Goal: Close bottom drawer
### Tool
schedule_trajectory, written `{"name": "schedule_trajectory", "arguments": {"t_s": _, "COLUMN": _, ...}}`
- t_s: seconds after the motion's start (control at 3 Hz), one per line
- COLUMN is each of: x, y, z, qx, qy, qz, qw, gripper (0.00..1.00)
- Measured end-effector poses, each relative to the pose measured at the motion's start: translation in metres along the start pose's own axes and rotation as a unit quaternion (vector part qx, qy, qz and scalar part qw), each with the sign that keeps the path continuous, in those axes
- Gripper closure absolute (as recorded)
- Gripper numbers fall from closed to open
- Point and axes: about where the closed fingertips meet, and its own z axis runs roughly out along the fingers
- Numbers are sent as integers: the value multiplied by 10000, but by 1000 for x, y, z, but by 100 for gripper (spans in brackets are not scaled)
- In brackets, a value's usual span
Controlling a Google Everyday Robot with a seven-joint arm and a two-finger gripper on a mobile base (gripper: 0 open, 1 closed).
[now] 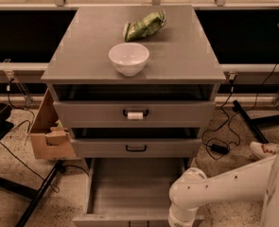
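At the foot of the grey cabinet (177, 56), in the camera view, the bottom drawer (129, 193) stands pulled well out toward the near side. Its front panel lies at the lower edge of the frame. The robot arm (224, 186) reaches in from the right, and its white joint sits at the drawer's near right corner. The gripper lies out of frame below that joint, so whether it is open or closed cannot be told.

Risk: a push applied off-centre at the right corner could skew the tray and bind it on its runners. The joint could also snag the front panel. A hard shove may jolt the white bowl (128, 58) on the cabinet top.

Drawer condition: a long, flat, grey tray with nothing visible inside, seemingly square beneath the middle drawer (177, 148).
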Motion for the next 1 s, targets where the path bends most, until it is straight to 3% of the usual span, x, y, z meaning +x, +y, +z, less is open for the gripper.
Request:
{"name": "schedule_trajectory", "arguments": {"t_s": 0.33, "x": 4, "y": -3, "z": 24, "qx": -90, "qy": -78, "qz": 59, "qw": 9999, "gripper": 0}}
{"name": "schedule_trajectory", "arguments": {"t_s": 1.0, "x": -4, "y": -36, "z": 118, "qx": -234, "qy": -263, "qz": -51, "qw": 9994, "gripper": 41}}
